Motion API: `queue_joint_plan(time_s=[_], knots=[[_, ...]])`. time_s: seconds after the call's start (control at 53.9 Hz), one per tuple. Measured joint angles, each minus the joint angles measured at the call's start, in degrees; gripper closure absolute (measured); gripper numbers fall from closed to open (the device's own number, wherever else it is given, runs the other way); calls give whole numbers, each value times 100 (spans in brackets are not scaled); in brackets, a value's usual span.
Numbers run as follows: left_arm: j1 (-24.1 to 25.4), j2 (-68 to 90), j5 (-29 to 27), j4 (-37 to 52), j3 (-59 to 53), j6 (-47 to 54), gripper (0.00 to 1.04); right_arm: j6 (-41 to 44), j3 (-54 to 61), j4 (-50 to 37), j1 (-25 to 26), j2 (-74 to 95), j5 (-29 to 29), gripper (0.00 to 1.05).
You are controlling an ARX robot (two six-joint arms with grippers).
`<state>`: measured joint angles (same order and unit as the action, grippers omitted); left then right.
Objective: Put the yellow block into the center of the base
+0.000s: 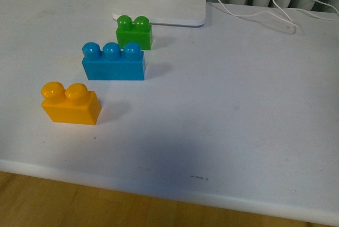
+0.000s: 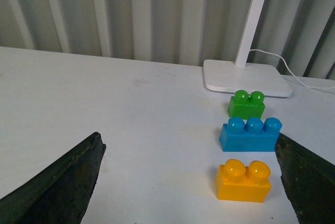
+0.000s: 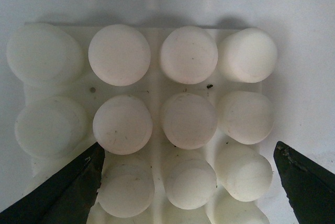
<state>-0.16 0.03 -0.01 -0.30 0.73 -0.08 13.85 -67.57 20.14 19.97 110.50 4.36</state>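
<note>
Broad white table (image 1: 238,121), matte, with a few dark specks near the front edge. Below that edge, warm wooden floor (image 1: 53,200). Behind, pale grey curtain (image 2: 131,14) in vertical folds. At the back of the table, flat white lamp foot (image 1: 164,4), slim upright stem (image 2: 254,20), trailing white cable (image 1: 265,18). Soft, even light.

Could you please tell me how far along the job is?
Nothing is done yet: the yellow block stands free on the table, and the base shows bare studs. In hand: the left hand is open, facing the block; the right hand is open above the base. Left: grasping, carrying, pressing it onto the centre.
</note>
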Motion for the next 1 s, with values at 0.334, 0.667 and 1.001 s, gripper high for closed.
queue_joint_plan(time_s=[0.334,0.667,1.001], knots=[[0,0,0,0,-2,0,6,-455,509,-94,-219,-160,-485,9],[0,0,0,0,0,0,6,-2024,1360,-879,-1814,-424,-378,9],[0,0,0,0,0,0,6,-4332,1045,-1093,-3904,-59,638,9]])
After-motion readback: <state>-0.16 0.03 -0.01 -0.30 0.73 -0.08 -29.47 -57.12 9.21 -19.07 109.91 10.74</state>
